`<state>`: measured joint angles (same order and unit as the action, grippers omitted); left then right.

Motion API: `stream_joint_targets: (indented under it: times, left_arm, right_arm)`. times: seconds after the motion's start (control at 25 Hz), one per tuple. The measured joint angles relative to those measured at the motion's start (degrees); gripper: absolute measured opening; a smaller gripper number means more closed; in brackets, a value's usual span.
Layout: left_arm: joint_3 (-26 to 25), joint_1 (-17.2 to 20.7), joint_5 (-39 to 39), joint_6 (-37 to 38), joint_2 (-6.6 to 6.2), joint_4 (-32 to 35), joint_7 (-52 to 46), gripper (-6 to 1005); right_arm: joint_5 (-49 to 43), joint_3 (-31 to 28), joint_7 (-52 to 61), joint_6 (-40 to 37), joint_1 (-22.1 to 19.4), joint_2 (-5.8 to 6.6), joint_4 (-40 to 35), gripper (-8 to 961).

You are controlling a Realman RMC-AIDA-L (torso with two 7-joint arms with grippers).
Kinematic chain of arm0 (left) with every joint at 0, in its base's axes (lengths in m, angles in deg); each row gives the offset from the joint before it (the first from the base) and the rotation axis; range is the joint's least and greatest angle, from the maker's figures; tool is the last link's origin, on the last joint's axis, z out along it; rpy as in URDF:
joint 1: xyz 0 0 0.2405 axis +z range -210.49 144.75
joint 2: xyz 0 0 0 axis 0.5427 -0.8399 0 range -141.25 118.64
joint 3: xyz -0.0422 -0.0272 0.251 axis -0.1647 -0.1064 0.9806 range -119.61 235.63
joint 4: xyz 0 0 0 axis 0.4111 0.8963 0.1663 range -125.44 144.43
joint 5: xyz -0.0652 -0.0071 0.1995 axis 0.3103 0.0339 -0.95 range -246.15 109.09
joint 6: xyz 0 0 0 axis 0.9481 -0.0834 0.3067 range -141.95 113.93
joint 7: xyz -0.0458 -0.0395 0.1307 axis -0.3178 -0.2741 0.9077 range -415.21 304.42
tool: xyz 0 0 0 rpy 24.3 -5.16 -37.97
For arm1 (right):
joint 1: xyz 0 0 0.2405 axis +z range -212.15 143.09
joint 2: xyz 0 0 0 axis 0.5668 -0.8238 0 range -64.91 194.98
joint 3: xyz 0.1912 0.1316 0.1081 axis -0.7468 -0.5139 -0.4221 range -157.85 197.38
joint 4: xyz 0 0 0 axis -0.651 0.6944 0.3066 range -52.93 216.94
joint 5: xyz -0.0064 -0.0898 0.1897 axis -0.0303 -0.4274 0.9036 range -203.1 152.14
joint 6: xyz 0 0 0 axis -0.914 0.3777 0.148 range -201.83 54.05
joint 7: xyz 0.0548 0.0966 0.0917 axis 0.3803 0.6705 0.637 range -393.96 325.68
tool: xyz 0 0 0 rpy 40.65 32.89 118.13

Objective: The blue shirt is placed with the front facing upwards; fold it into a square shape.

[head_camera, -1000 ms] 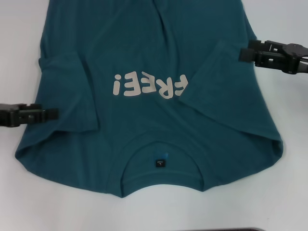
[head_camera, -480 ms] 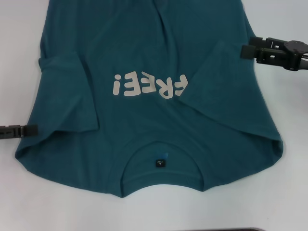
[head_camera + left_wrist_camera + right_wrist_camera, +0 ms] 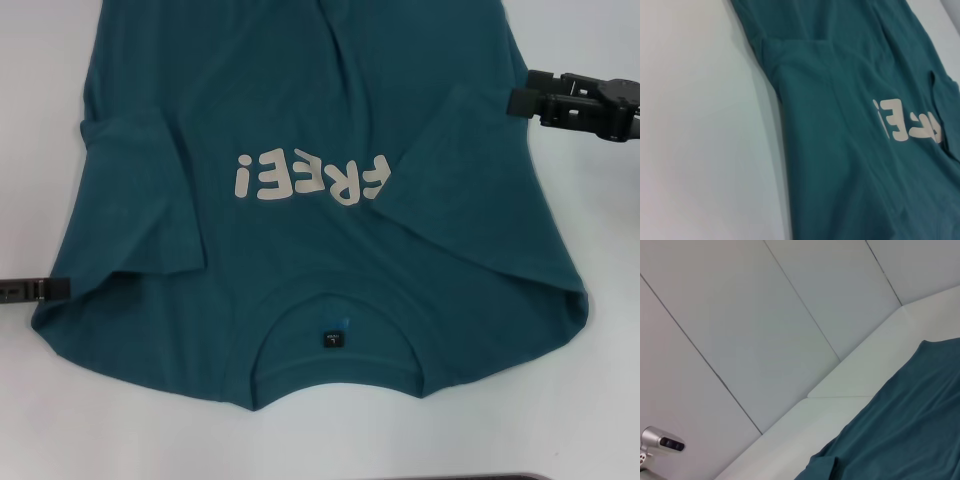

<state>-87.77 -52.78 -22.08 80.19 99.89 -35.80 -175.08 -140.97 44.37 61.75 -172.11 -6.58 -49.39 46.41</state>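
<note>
1. The blue shirt [image 3: 330,200] lies flat on the white bench [image 3: 610,400], front up, collar [image 3: 333,345] at the near edge and its body running off the far side of the head view. Both sleeves are turned inward over the chest, one on each side of the white lettering [image 3: 310,178].
2. It looks like thin, soft cotton: light, limp, unable to hold any shape by itself. A lifted edge will likely sag and drag the layers beneath, and the cloth should slide easily on the smooth bench.
3. Good places to take hold appear to be the outer side edges near the folded sleeves, or the near shoulder corners, where a doubled layer gives more to pinch.
4. The left end effector [image 3: 55,289] sits at the left edge, just beside the shirt's near-left corner; whether its fingers are spread I cannot tell.
5. The right end effector [image 3: 520,101] hangs just off the far-right side edge, apparently holding nothing; its fingers are open.
</note>
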Motion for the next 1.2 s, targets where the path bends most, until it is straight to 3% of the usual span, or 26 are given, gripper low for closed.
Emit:
stream_joint_targets:
  times: [0.56,1.2]
  left_arm:
    - [0.69,-0.67,-2.79,0.33,0.2,0.28,-0.71,874]
    - [0.55,-4.47,-3.63,7.19,1.55,-0.38,-0.63,873]
  right_arm:
    - [0.0,-0.09,0.0,0.05,0.0,0.12,0.0,944]
    - [0.0,-0.09,0.0,0.08,-0.08,0.17,0.0,944]
